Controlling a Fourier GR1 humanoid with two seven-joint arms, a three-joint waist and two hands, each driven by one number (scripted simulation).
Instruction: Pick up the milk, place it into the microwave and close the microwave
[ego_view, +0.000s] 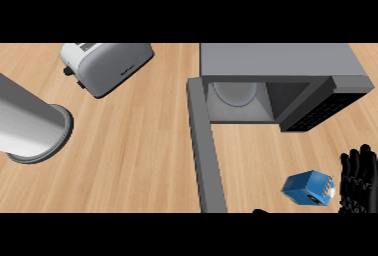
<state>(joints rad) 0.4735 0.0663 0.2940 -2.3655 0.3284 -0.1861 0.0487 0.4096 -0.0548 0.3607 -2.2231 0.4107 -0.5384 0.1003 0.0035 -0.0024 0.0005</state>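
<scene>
Looking down from the head, you see a pale wood-grain counter (133, 165) running edge to edge. The grey boxy microwave (280, 65) stands open at upper right, its door (207, 150) swung out as a long flat slab toward you; inside, a pale round turntable (236, 92) shows only in part, and the dark keypad panel (321, 112) is too small to read. At left, a smooth metal cylinder (29, 125) with a flared rim is cut off by the frame. A rounded white toaster (103, 65) lies behind it. Your milk (308, 187), a small blue carton, sits on the counter right of the door, just beside your right hand (359, 180), whose black fingers stand straight and slightly spread, holding nothing. A dark sliver (260, 211) at the bottom edge is unreadable.
</scene>
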